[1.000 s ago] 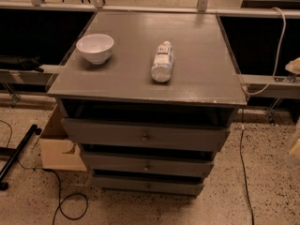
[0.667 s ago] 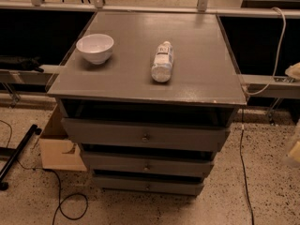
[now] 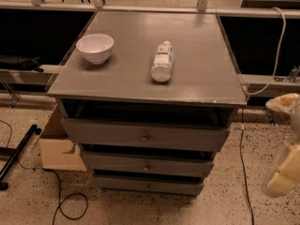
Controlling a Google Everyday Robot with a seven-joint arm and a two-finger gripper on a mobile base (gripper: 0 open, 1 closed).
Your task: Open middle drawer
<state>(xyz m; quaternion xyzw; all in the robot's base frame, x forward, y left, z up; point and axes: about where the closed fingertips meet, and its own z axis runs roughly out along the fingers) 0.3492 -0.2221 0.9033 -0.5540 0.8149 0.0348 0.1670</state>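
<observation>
- Cabinet (image 3: 225,86) in grey, with three drawers stacked under a flat top, standing on a speckled floor.
- middle drawer (image 3: 117,163): second tier, below the top drawer (image 3: 103,131) and above the bottom drawer (image 3: 122,184).
- Its front is a flat, plain grey panel, narrower than the top drawer's front and wider than the bottom one's.
- A small round metal knob (image 3: 146,167) sits at its centre, and a dark gap runs along its upper edge.
- gripper (image 3: 281,170): a pale, blurred shape low at the right edge, well apart from the cabinet; I cannot tell whether it is open or closed.
- On the top, a white bowl (image 3: 95,47) stands left, and a clear bottle (image 3: 162,61) lies on its side near the middle.
- A cardboard box (image 3: 58,146) stands just beside the cabinet's left side.
</observation>
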